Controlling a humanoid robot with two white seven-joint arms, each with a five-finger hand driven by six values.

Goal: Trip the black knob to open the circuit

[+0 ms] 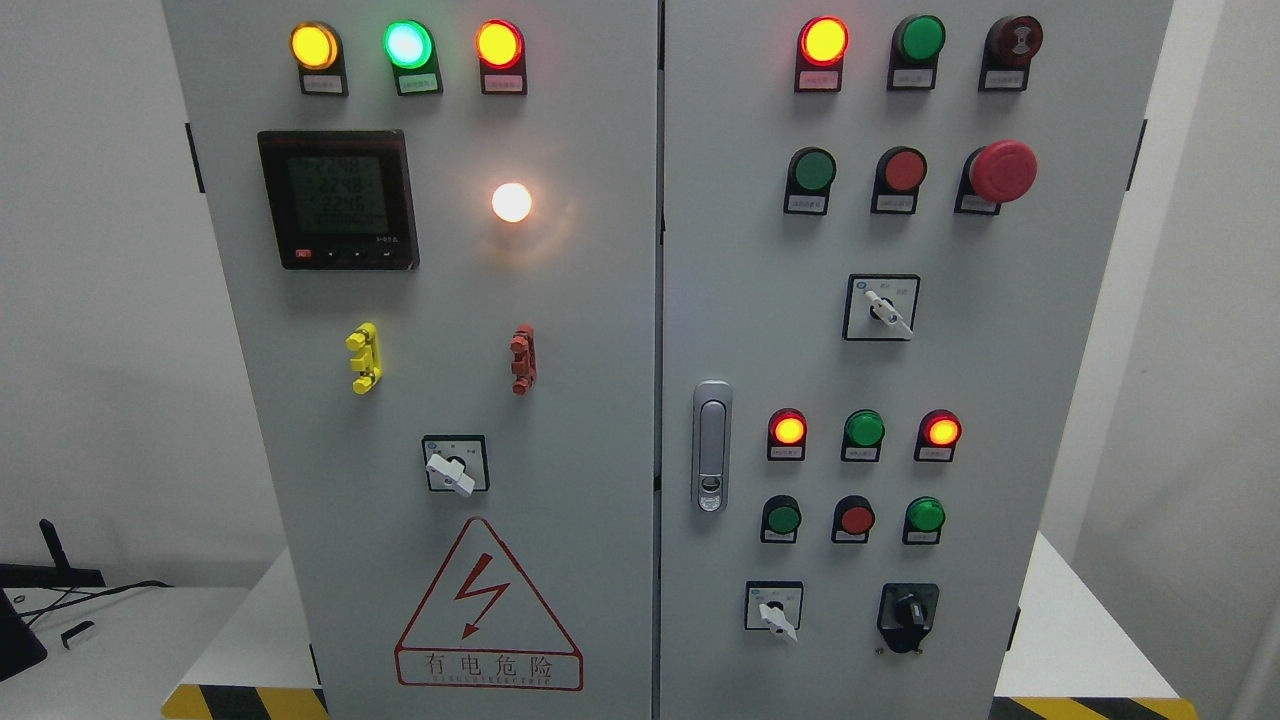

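Black knob [908, 611] untouched, lower rt of cabinet [600, 400].

1. A dark square digital meter [338, 199] with a dim green display sits at the upper left of the grey metal cabinet [590, 420].
2. A glowing white round lamp [511, 202] shines just right of the meter.
3. A large red mushroom-shaped push button [1002, 171] stands out on the right door's upper part.
4. A silver oblong door latch [711, 446] sits beside the seam between the doors.
5. A red triangular lightning warning sign [488, 605] marks the left door's lower part.
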